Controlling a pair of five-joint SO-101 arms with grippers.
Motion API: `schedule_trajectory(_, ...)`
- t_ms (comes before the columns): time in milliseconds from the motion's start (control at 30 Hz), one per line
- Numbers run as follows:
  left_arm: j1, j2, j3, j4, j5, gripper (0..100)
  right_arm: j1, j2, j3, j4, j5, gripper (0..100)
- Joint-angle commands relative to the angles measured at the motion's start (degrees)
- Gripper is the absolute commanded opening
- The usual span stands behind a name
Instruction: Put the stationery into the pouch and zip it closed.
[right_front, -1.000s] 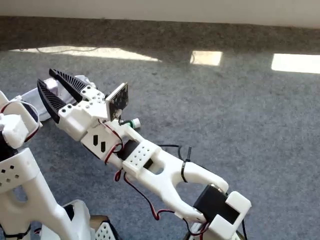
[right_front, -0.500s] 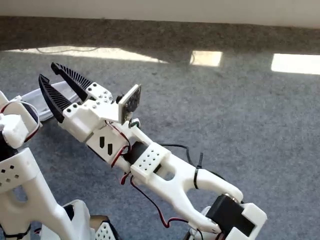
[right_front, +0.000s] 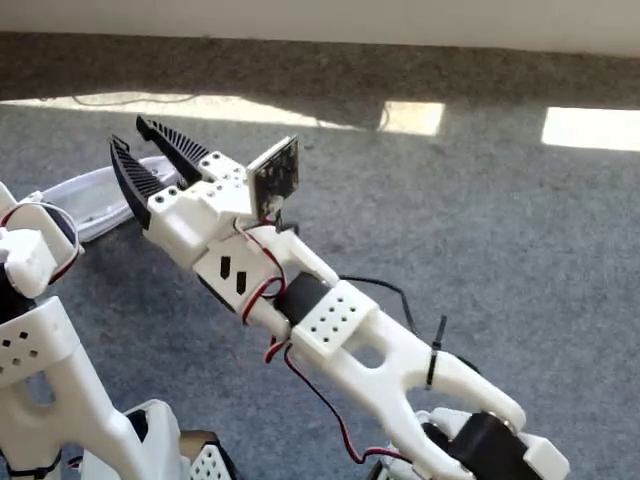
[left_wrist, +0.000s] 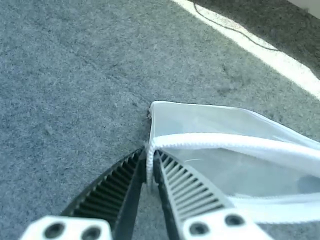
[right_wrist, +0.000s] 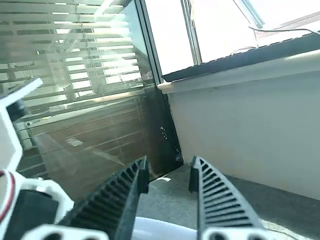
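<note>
Above the grey carpeted worktop (right_front: 480, 250) is a translucent white fabric pouch (left_wrist: 215, 122) with a ribbed white zip (left_wrist: 225, 144), held up at the high view's left. The left end effector (left_wrist: 150, 157) pinches the pouch's corner. The right end effector (right_front: 128, 135) hangs above it, fingers spread.

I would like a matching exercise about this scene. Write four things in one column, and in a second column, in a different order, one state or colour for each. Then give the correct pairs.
Things:
1. left gripper
2. right gripper
3. pouch
4. carpet

States:
A. grey, with bright patches of sun
B. fingers shut on a corner of the pouch
C. whitish and see-through, held up off the carpet
D. fingers open, nothing between them, raised above the carpet

Right pairs: 1-B, 2-D, 3-C, 4-A.
</note>
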Motion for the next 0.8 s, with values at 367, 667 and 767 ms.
schedule_trajectory(367, 0.4, 0.9, 0.7, -0.9, 0.2, 1, 4.1, -21.8, 0.7, 36.3, -0.8, 12.7)
schedule_trajectory(667, -7.1, 0.9, 0.0, -1.8, 0.2, 1, 9.2, -23.3, 8.0, 46.7, -15.9, 13.0)
schedule_trajectory(767, -10.1, 0.9, -0.1, -2.2, 0.2, 1, 9.0, -20.3, 8.0, 50.7, -16.3, 13.0)
